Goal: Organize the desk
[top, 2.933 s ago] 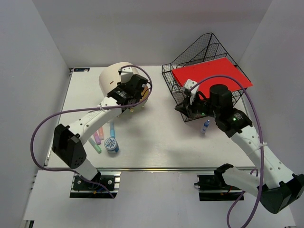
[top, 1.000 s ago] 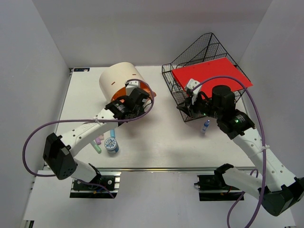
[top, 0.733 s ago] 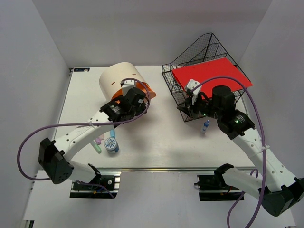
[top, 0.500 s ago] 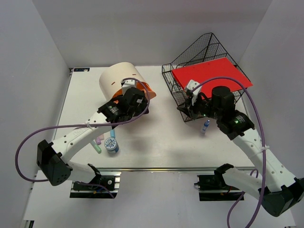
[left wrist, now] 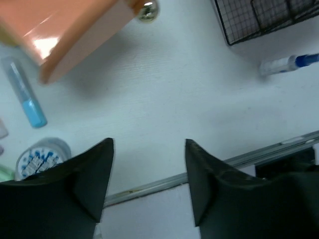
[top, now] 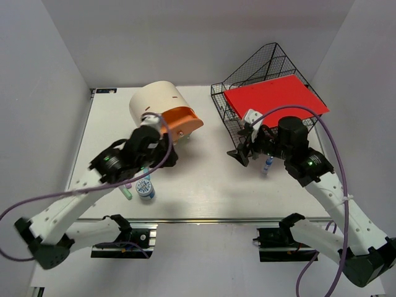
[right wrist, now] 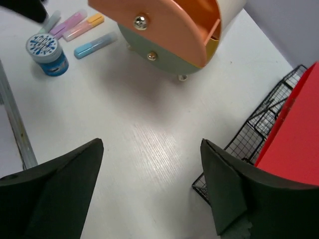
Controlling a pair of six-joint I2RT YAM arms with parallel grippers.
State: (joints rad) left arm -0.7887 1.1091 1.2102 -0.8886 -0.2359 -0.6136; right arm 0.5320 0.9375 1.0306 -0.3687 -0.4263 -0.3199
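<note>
Large flat white rectangular desk (top: 210,185), silver metal rail along its near long edge, well in front of the cream cylindrical drawer box (top: 154,102). In front of that box and a little left: round blue-lidded jar (top: 145,187), with a light-blue highlighter (top: 146,168) just behind it. Pink highlighter (right wrist: 70,22) and green highlighter (top: 125,193) close beside, partly under the left arm. Left gripper (left wrist: 147,167) — black, two-fingered — hangs above bare desk just in front of the box, jaws spread apart, nothing between them. Orange drawer (top: 181,121) with a round brass knob (right wrist: 140,21), standing out of the box's front. Pale green drawer front (right wrist: 159,62) below it. Right of the box, well apart: right gripper (right wrist: 152,154), fingers wide apart, holding nothing, above bare white surface. Near it, further right of the box, small white tube with a blue cap (top: 268,164) standing upright on the desk. Farther right and back from the box — black wire-mesh tray rack (top: 263,68), a flat red sheet (top: 275,98) lying in it.
</note>
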